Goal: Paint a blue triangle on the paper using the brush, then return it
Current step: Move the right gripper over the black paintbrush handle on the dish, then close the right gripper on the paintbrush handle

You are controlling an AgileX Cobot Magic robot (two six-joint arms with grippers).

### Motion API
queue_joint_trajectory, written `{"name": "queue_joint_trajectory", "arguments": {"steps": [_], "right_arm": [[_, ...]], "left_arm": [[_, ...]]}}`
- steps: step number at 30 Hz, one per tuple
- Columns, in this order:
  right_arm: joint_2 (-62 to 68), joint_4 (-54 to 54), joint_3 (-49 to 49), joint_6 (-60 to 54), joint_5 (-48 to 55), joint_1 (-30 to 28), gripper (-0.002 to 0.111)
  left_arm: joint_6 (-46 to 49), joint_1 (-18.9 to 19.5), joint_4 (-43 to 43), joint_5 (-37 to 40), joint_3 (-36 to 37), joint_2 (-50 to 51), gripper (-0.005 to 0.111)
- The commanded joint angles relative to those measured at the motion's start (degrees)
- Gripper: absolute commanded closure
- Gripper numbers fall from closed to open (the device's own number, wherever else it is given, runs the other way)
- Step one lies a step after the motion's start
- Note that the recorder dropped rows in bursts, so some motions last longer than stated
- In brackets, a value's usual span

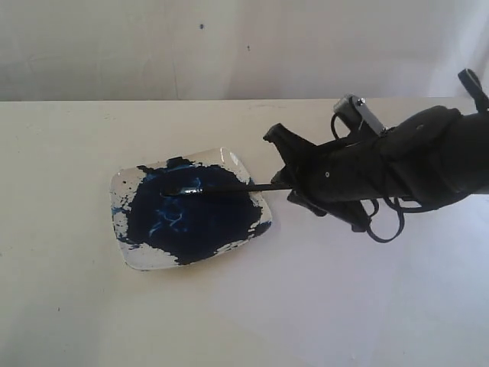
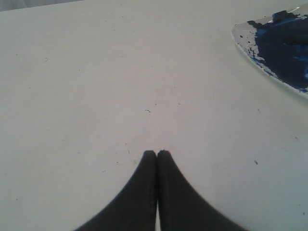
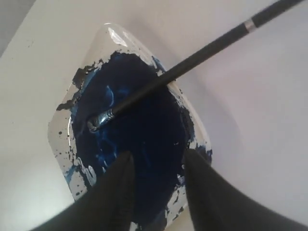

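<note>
An off-white table (image 1: 69,306) runs to a plain whitish wall (image 1: 114,46) at the far side, marked by a few dark specks.

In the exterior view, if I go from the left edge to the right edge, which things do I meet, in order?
Bare table → dish of blue paint → right gripper → right arm. The brush is left out: it spans from the dish toward the gripper.

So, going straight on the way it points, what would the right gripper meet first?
Probably the paint dish, its dark blue paint; the brush lies further on. Depth is unclear.
</note>
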Motion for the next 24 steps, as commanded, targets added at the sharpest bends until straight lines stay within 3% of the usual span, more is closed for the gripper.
{"name": "queue_joint_trajectory", "arguments": {"steps": [1,24], "right_arm": [[2.8,3.8,-0.4,10.3,1.3,0.0,0.074],[5.4,8.5,-0.4,14.5,-11.8,0.0,0.074]], "left_arm": [[0.0,0.2,-0.6,0.4,0.1,-0.1,0.107],[0.0,0.2,-0.6,0.4,0.1,-0.1,0.107]]}}
